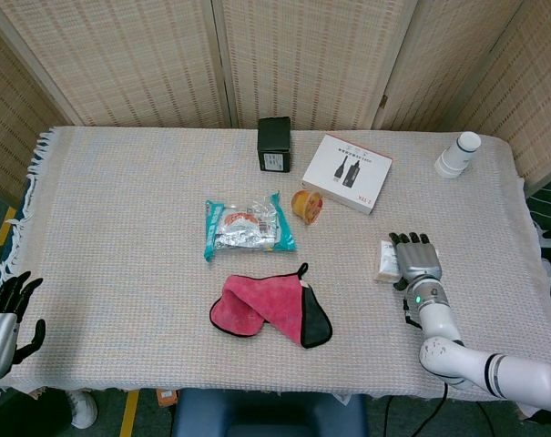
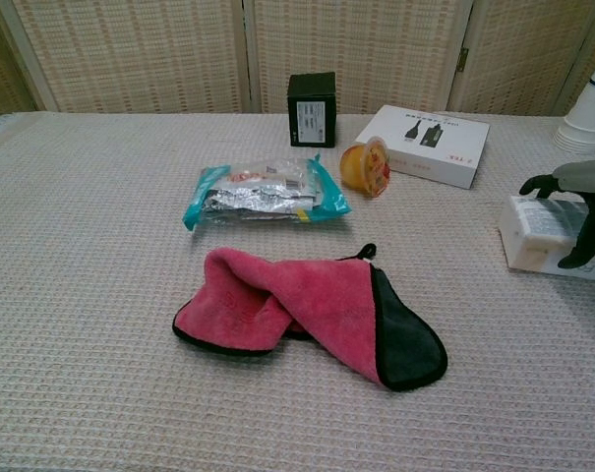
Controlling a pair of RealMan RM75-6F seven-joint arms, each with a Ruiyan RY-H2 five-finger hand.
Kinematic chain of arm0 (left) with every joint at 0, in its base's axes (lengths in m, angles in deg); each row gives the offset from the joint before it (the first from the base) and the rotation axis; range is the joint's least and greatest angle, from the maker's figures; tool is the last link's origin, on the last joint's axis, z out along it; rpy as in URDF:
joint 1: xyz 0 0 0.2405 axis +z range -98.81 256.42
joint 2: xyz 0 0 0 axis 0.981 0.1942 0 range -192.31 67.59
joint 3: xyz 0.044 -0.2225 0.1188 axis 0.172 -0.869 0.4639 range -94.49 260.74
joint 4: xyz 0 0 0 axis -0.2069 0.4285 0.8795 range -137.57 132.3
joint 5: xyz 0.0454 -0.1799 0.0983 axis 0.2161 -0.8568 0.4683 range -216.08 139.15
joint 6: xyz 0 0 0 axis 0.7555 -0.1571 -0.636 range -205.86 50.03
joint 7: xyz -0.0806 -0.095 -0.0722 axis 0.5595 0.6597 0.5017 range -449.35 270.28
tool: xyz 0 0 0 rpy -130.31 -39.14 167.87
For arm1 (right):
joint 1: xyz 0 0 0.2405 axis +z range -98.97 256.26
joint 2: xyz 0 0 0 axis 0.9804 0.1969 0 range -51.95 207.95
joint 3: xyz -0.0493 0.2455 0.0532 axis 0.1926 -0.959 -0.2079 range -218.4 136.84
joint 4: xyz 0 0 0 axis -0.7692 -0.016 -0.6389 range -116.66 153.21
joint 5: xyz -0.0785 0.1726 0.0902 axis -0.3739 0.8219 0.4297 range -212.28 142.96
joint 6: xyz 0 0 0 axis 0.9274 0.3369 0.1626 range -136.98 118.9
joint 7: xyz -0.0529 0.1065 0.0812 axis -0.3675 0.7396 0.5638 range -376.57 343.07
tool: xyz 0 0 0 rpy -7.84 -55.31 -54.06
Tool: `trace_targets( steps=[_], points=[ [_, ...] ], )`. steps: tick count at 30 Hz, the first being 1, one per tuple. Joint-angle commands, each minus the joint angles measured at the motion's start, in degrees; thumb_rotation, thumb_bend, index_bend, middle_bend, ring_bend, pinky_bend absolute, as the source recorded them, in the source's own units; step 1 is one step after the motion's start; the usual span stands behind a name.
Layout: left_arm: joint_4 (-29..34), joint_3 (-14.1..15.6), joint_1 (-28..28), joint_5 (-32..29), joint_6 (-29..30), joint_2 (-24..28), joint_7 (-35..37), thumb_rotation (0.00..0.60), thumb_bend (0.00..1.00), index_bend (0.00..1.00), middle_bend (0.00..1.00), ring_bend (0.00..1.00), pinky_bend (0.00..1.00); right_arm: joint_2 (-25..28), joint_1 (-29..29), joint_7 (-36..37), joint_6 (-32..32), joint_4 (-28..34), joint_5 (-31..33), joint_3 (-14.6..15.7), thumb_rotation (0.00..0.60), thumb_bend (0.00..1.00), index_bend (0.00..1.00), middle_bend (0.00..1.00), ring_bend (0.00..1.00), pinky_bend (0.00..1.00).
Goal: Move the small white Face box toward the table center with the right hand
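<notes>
The small white Face box (image 1: 385, 259) (image 2: 535, 236) lies flat near the table's right edge. My right hand (image 1: 419, 259) (image 2: 575, 194) lies over its top with the fingers stretched out and apart, covering most of the box in the head view. In the chest view the thumb hangs down in front of the box's near side. Only the box's left end shows past the hand. My left hand (image 1: 2, 319) hangs off the table's near left corner, fingers apart and holding nothing.
A pink and black cloth (image 1: 268, 308) (image 2: 307, 313) lies at the centre front. Behind it are a teal snack packet (image 1: 248, 227), an orange jelly cup (image 1: 306, 206), a flat white box (image 1: 352, 172) and a black box (image 1: 274, 145). White cups (image 1: 458, 154) stand far right.
</notes>
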Motion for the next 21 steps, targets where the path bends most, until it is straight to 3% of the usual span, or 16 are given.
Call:
trace_targets(
  steps=[1,6,11,21],
  points=[
    [-0.08,0.01,0.00,0.10,0.04,-0.01,0.07,0.600,0.51,0.12,0.00,0.00,0.13,-0.69,0.27,0.41,0.10,-0.74,-0.59,0.21,0.600,0.17,0.04,0.13,0.00,0.00],
    [-0.15,-0.02,0.02,0.09,0.05,0.05,0.43,0.600,0.51,0.12,0.00,0.00,0.13,-1.71,0.62,0.80,0.86,-1.72,-1.15,0.48,0.600,0.17,0.11,0.19,0.00,0.00],
    [-0.18,-0.01,-0.02,-0.03,-0.14,0.02,0.49,0.600,0.51,0.12,0.00,0.00,0.13,-2.19,0.58,1.47,2.19,-2.02,-2.52,0.49,0.600,0.17,0.19,0.27,0.07,0.00],
    [-0.01,0.03,0.09,0.18,0.18,-0.10,0.06,0.600,0.51,0.12,0.00,0.00,0.13,-2.86,-0.92,5.31,3.44,-3.25,-8.80,0.50,0.600,0.20,0.43,0.39,0.17,0.00]
  ],
)
